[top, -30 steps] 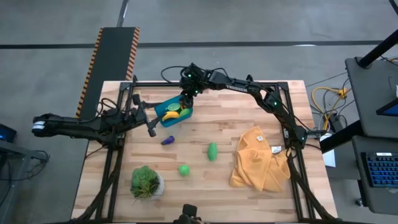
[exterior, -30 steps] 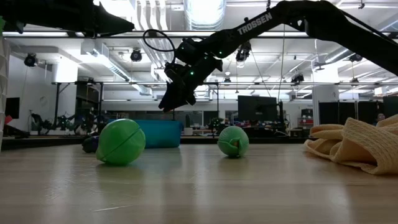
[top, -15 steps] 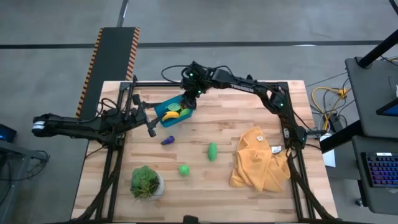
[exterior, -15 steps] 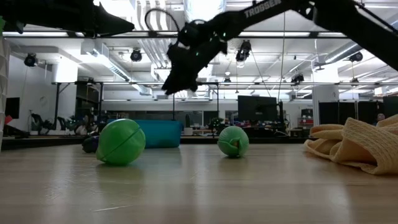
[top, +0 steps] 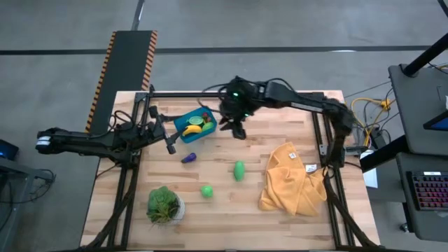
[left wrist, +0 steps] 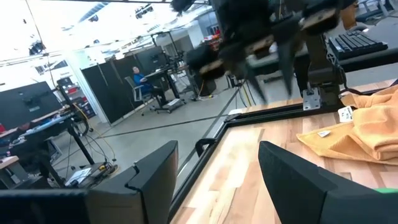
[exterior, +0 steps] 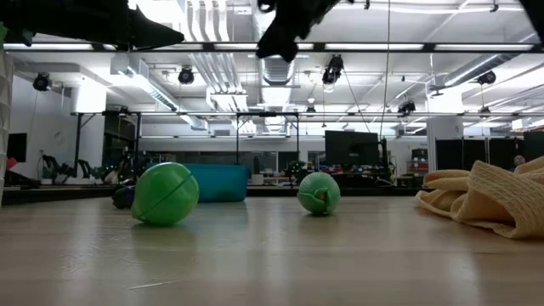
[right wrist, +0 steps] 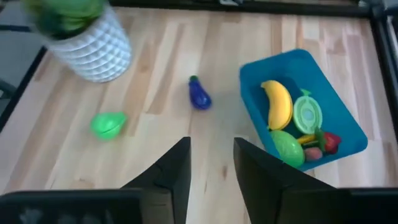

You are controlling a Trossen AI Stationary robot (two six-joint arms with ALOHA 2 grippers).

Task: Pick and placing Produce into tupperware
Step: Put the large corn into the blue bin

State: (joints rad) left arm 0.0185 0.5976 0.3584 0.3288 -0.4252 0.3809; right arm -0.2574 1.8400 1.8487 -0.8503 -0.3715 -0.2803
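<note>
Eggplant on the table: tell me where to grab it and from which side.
Grip the purple eggplant across its narrow body, coming straight down from above. It lies flat and alone on the wood beside the teal tub, its sides unobstructed. The right end effector is nearest.

My right arm reaches in from the far right, its gripper (top: 236, 129) raised high above the table's middle, fingers (right wrist: 166, 171) parted and empty. My left arm lies stretched across the left edge, its gripper (top: 170, 145) parted, holding nothing.

We see a teal-blue tub (right wrist: 348, 127) with a yellow banana (right wrist: 278, 104), a purple eggplant (right wrist: 199, 93), and a mustard cloth (top: 290, 180).
</note>
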